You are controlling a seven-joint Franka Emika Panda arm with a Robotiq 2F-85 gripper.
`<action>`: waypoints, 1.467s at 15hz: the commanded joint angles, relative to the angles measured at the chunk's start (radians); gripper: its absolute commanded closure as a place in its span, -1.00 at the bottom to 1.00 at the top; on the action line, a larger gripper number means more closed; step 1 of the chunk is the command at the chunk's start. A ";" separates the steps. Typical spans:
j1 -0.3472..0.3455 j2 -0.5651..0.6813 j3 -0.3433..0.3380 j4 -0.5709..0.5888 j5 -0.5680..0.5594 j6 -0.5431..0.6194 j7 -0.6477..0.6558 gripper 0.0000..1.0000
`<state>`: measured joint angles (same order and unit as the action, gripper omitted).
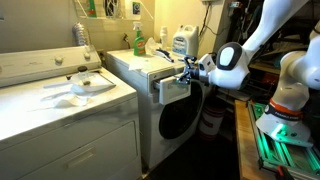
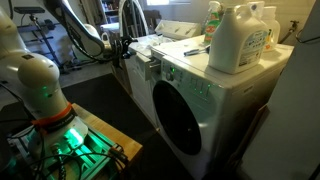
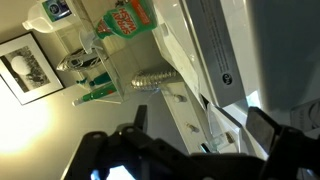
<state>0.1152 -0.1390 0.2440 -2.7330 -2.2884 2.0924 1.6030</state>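
A white front-loading washer (image 1: 165, 120) shows in both exterior views, and its dark round door (image 2: 180, 125) is closed. Its detergent drawer (image 1: 172, 88) at the top corner is pulled out; it also shows in an exterior view (image 2: 150, 68) and in the wrist view (image 3: 215, 118). My gripper (image 1: 186, 68) is right at the drawer's front, also seen in an exterior view (image 2: 122, 47). In the wrist view the gripper (image 3: 200, 125) is open, its fingers spread, one at the drawer's top edge and the other above it, and holding nothing.
A white detergent jug (image 2: 240, 38) and a green bottle (image 2: 213, 15) stand on the washer top. A second white machine (image 1: 60, 110) with a bowl (image 1: 85, 82) on it stands beside the washer. The robot base (image 2: 51, 142) stands on a green-lit stand.
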 commanded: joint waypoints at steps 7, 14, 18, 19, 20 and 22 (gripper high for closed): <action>0.062 -0.128 -0.214 0.164 0.186 0.374 -0.233 -1.00; -0.066 -0.101 -0.408 0.325 0.664 0.868 -0.725 -1.00; -0.039 -0.077 -0.445 0.267 0.988 0.742 -1.003 -1.00; -0.022 -0.082 -0.440 0.260 1.067 0.677 -1.060 -1.00; 0.004 -0.086 -0.442 0.257 1.145 0.609 -1.111 -1.00; -0.028 -0.065 -0.422 0.284 1.105 0.628 -1.079 -1.00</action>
<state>0.0882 -0.2041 -0.1775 -2.4484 -1.1803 2.7177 0.5218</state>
